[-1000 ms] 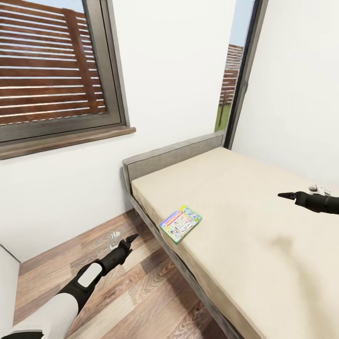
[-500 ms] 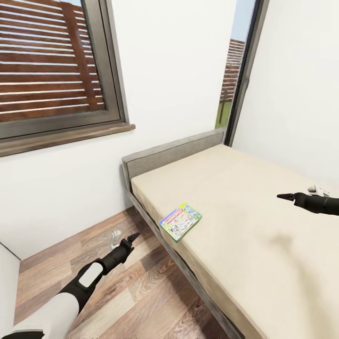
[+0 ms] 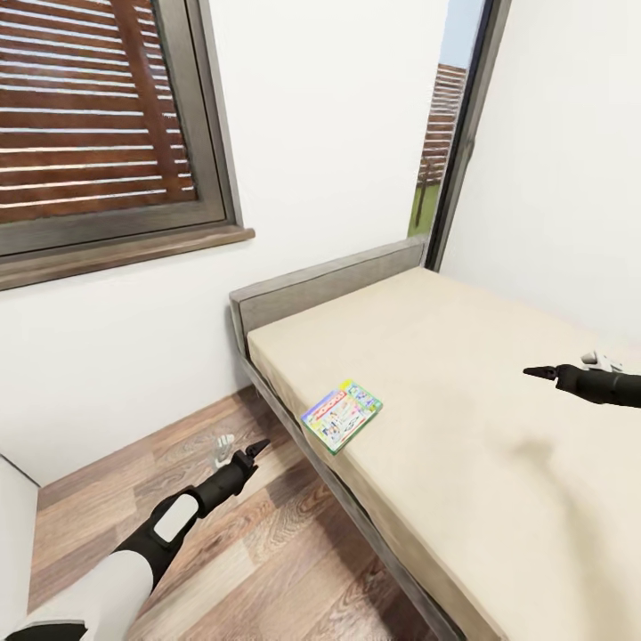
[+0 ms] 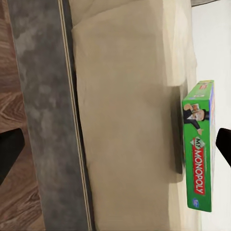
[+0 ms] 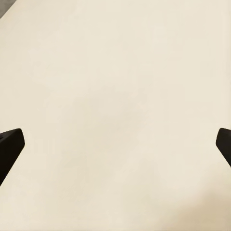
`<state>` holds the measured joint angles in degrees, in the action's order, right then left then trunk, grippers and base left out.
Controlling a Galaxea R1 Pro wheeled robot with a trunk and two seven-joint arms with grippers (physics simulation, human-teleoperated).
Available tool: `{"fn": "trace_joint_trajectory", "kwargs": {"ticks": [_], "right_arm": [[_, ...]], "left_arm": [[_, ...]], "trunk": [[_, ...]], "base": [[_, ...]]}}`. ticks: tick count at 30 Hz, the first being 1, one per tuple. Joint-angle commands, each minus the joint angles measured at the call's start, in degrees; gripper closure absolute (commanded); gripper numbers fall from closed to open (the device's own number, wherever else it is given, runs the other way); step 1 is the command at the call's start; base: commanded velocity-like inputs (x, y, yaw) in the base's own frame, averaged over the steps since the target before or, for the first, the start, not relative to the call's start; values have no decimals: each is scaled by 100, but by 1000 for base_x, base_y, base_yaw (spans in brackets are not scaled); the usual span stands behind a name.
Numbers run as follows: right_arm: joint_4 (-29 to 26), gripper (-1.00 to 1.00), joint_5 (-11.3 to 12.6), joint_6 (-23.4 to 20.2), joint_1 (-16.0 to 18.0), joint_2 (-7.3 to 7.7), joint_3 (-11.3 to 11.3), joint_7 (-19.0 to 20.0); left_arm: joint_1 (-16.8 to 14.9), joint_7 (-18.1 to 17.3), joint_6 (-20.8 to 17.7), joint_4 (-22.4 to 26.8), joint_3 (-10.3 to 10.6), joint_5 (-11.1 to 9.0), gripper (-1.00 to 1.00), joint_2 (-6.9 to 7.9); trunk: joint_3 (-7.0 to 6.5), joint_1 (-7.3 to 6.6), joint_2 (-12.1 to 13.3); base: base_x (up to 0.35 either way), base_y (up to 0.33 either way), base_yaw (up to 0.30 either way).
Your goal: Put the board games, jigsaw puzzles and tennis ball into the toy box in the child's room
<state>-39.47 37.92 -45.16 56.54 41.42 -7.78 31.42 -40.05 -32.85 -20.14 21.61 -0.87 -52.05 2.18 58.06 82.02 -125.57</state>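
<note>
One board game (image 3: pixel 342 416), a flat box with a white printed face and green edges, lies near the side edge of the beige mattress (image 3: pixel 463 392). In the left wrist view its green "Monopoly" edge (image 4: pixel 198 149) faces the camera beyond the bed's side. My left gripper (image 3: pixel 258 445) hangs low over the wood floor beside the bed, short of the box, open and holding nothing (image 4: pixel 115 149). My right gripper (image 3: pixel 534 371) hovers over the mattress to the right of the box, open and holding nothing (image 5: pixel 115 144). The toy box and the table are out of view.
The grey bed frame (image 3: pixel 294 418) and headboard (image 3: pixel 320 289) stand against a white wall to the right of a large window (image 3: pixel 98 133). A narrow glazed strip (image 3: pixel 445 133) fills the corner. Wood-plank floor (image 3: pixel 258 552) lies left of the bed, with a white furniture edge (image 3: pixel 13 534) at the far left.
The whole picture has shifted slightly upward, so the camera has moved. The left gripper sits a little closer to the bed; the right arm and the box keep their places.
</note>
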Motion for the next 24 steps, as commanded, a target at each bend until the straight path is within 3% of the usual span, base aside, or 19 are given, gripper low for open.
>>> {"fn": "trace_joint_trajectory", "kwargs": {"ticks": [1, 24], "right_arm": [[1, -100, 5, -10, 5, 6, -17, 13], [-22, -100, 5, -10, -11, 6, -12, 13]], "left_arm": [[-4, -20, -54, 5, -9, -36, -100, -1], [-15, -148, -60, 74, -2, -8, -100, -14]], "trunk": [[8, -1, -2], [27, -1, -2]], "base": [[0, 0, 0], [0, 0, -11]]}}
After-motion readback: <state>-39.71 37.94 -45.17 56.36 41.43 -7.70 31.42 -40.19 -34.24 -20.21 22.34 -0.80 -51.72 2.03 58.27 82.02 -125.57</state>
